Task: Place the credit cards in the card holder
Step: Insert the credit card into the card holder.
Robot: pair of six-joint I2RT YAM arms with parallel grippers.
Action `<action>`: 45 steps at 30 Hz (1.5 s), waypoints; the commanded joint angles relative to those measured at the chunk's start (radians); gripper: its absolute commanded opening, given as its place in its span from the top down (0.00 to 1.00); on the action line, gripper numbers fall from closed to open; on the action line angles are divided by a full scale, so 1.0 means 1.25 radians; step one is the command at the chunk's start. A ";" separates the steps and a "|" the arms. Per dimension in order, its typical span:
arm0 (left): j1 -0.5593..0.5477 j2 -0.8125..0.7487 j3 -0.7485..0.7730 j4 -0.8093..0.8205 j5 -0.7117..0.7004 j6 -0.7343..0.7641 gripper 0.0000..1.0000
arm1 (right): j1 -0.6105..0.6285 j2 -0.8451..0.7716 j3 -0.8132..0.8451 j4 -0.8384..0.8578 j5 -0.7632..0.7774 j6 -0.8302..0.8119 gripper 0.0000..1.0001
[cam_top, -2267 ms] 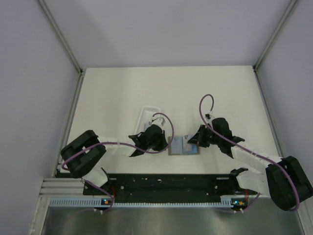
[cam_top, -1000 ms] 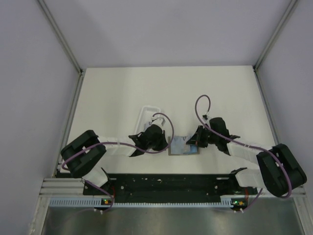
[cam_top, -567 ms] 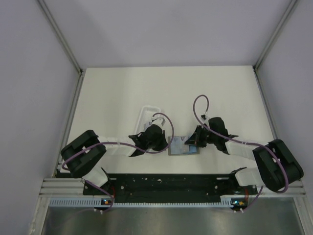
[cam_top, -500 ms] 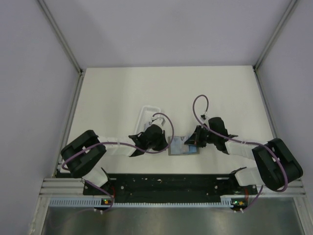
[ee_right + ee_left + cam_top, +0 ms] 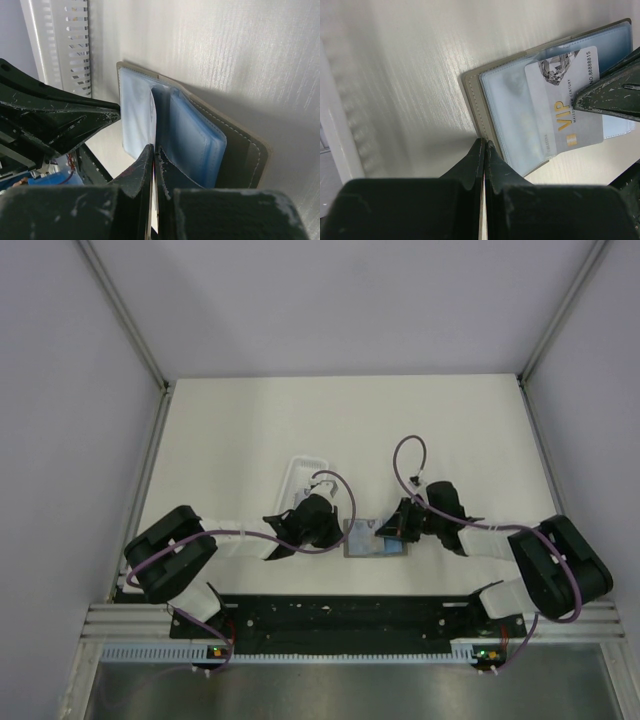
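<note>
Card (image 5: 565, 100) wants a slow, flat push toward 9 o'clock. Left gripper (image 5: 483, 145), pressed together, pins the holder's (image 5: 470, 95) 9 o'clock edge. Right gripper (image 5: 153, 150), at 3 o'clock, pinches the card. The card is silvery with gold VIP print and sits partly under a bluish sleeve. The holder lies open at the table's (image 5: 250, 430) 6 o'clock.

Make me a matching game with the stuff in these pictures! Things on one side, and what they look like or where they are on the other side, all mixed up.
Things:
1. card holder
2. credit card
3. left gripper
4. white tray

Descriptions:
A. silvery, with gold VIP letters
B. shut, tips at the holder's grey edge
C. lying open, bluish pockets showing
D. on the table, beyond the left arm's wrist

Pairs: 1-C, 2-A, 3-B, 4-D
</note>
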 commanded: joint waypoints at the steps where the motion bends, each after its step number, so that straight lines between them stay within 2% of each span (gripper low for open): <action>1: -0.004 0.026 0.002 -0.039 0.002 0.003 1.00 | -0.007 0.021 -0.020 0.037 -0.014 0.007 1.00; 19: -0.004 0.024 0.006 -0.042 0.006 0.003 1.00 | 0.069 0.024 -0.009 0.060 0.063 0.055 1.00; 30: -0.004 0.017 0.000 -0.039 0.007 0.005 1.00 | 0.111 0.061 0.018 0.063 0.069 0.062 1.00; 34: -0.004 0.011 -0.005 -0.039 0.005 0.006 1.00 | 0.111 0.035 0.023 0.031 0.089 0.051 0.90; 41: -0.004 0.007 -0.013 -0.031 0.004 0.003 1.00 | 0.111 -0.067 0.056 -0.121 0.141 0.001 0.71; 45: -0.004 0.007 -0.019 -0.025 0.006 0.001 1.00 | 0.112 -0.093 0.072 -0.160 0.140 -0.009 0.66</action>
